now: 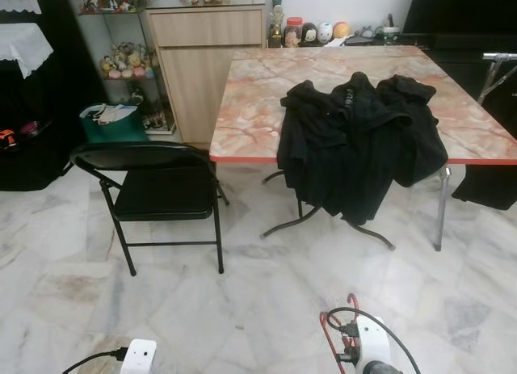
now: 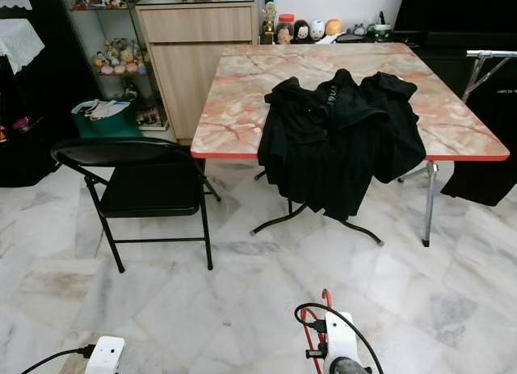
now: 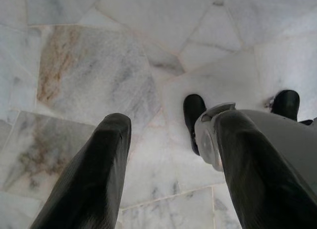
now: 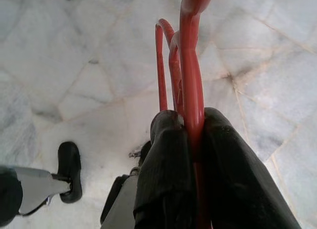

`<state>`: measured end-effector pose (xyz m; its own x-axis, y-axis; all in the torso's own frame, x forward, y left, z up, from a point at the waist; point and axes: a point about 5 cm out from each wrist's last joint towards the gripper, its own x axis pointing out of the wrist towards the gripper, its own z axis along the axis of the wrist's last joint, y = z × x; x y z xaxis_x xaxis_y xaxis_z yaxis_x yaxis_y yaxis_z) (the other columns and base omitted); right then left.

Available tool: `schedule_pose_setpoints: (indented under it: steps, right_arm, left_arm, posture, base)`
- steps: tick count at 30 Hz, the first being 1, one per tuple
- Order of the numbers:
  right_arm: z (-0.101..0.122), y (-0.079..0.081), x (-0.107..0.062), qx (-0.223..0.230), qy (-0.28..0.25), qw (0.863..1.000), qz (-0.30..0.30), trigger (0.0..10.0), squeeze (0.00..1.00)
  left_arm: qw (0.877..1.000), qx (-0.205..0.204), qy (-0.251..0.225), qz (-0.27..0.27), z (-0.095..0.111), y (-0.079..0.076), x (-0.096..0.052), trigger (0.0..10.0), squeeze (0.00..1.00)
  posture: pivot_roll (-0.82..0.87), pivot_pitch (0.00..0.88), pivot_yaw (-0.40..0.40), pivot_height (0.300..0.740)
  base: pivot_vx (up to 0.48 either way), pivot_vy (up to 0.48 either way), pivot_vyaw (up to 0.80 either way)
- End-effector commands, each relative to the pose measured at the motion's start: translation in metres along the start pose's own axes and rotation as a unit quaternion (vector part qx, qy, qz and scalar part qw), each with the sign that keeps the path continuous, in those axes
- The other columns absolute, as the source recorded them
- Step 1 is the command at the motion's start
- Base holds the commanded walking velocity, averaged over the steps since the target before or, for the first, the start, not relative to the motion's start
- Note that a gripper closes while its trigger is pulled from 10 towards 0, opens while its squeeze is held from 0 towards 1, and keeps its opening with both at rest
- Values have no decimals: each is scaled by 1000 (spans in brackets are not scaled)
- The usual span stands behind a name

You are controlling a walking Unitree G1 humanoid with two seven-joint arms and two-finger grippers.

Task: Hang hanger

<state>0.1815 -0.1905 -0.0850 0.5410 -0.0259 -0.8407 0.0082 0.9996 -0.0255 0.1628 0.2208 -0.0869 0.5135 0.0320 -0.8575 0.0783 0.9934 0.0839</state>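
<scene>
A red plastic hanger (image 4: 190,75) is clamped between the two black fingers of my right gripper (image 4: 190,140), which is shut on it low at my right side; its red hook (image 1: 352,301) shows beside my right wrist in the eye views. A black garment (image 1: 355,140) lies on the marble-patterned table (image 1: 250,107), draped over the front edge. My left gripper (image 3: 168,135) hangs low over the floor, open, with nothing between its fingers (image 3: 99,164).
A black folding chair (image 1: 157,188) stands left of the table. A metal rack (image 1: 497,67) sits at the far right. A wooden cabinet (image 1: 202,51) and a green bin (image 1: 113,123) stand behind. Marble floor stretches before me.
</scene>
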Motion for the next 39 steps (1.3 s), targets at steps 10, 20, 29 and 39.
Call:
schedule_pose_setpoints:
  steps: [10,20,29,39]
  right_arm:
    - [-3,2,0,26,-7,1000,-4,10000,0]
    - [-9,-1,-1,43,1,999,-14,10000,0]
    - [-16,-2,-3,46,9,999,-17,10000,0]
    - [-30,18,-4,40,24,999,-10,10000,0]
  left_arm:
    - [1000,19,3,-1,3,-3,1,10000,0]
    - [1000,18,8,-11,0,-9,2,10000,0]
    - [1000,10,15,-15,-6,-14,1,10000,0]
    - [1000,15,13,-21,-6,-18,2,10000,0]
  posture:
    - [4,0,12,740]
    - [7,0,9,740]
    - [-17,0,7,740]
    - [-29,0,13,740]
  base:
    - [0,-286,0]
    - [0,-472,0]
    - [0,-472,0]
    - [0,-472,0]
